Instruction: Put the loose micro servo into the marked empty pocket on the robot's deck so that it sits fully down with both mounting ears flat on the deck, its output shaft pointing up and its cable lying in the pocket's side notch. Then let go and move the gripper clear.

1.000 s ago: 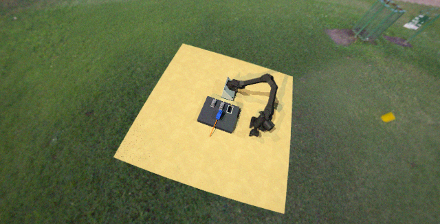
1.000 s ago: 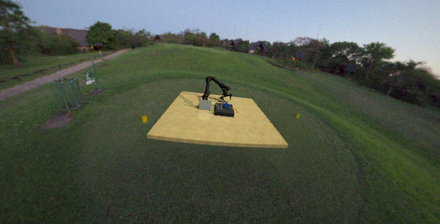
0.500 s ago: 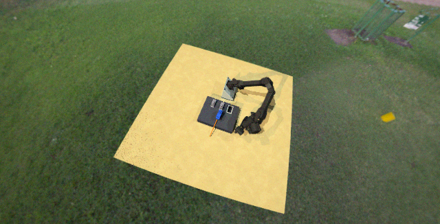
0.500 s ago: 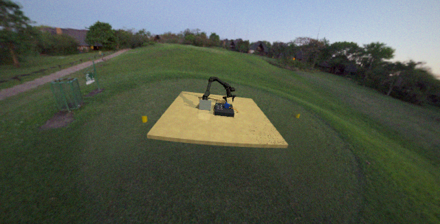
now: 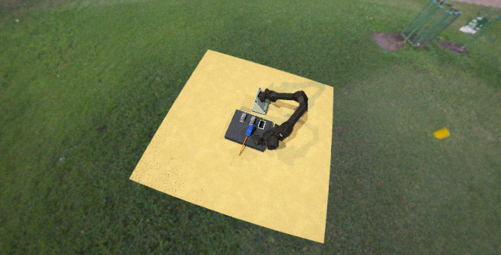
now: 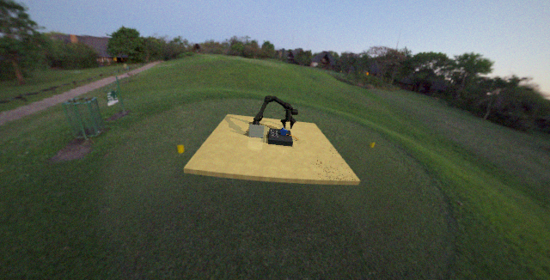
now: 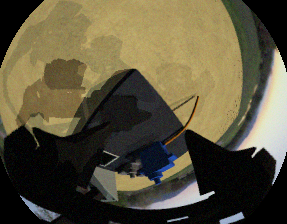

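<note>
The loose blue micro servo lies on top of the dark deck. Its orange cable reaches out past the deck's edge. Which way its shaft points is too small to tell. The white-outlined pocket is empty, beside the servo and partly behind a finger in the wrist view. My gripper is wide open and empty, above the deck, with the servo low between the fingers in the wrist view but not held.
Two grey servos sit in the deck in a row with the pocket. A pale grey block stands at the arm's base, near the deck. All stand on a yellow table top.
</note>
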Robot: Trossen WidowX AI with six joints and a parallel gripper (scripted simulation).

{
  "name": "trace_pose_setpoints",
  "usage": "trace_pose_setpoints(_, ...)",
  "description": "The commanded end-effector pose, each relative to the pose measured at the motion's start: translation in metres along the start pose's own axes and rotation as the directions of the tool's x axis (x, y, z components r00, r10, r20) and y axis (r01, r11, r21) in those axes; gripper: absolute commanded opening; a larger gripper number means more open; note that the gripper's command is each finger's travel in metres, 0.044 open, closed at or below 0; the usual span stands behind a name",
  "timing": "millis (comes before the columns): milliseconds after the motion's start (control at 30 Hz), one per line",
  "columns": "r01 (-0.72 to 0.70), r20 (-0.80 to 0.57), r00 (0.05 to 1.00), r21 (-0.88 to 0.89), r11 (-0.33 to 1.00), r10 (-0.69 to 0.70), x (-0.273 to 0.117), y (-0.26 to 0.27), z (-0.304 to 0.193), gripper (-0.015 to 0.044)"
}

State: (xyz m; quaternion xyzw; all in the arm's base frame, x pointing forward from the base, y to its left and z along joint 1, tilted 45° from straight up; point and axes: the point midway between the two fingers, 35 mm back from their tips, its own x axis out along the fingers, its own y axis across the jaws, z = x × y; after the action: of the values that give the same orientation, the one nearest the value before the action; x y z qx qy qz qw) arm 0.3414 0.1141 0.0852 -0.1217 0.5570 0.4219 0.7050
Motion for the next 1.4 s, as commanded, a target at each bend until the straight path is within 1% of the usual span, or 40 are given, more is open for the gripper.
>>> trace_pose_setpoints(0,-0.050,-0.007,0.999,0.127,0.991,0.051,-0.002,-0.015,-0.016,0.0440)
trace_pose_setpoints(333,-0.163,0.019,0.985,0.420,0.893,0.170,-0.009,-0.044,-0.057,0.0440)
trace_pose_setpoints(700,-0.289,0.123,0.951,0.683,0.671,0.284,-0.022,-0.067,-0.100,0.0440)
trace_pose_setpoints(933,-0.296,0.131,0.948,0.696,0.654,0.290,-0.022,-0.068,-0.102,0.0440)
trace_pose_setpoints(1167,-0.297,0.132,0.948,0.695,0.654,0.290,0.000,-0.061,-0.099,0.0440)
trace_pose_setpoints(1367,-0.298,0.132,0.948,0.695,0.654,0.290,0.003,-0.061,-0.099,0.0440)
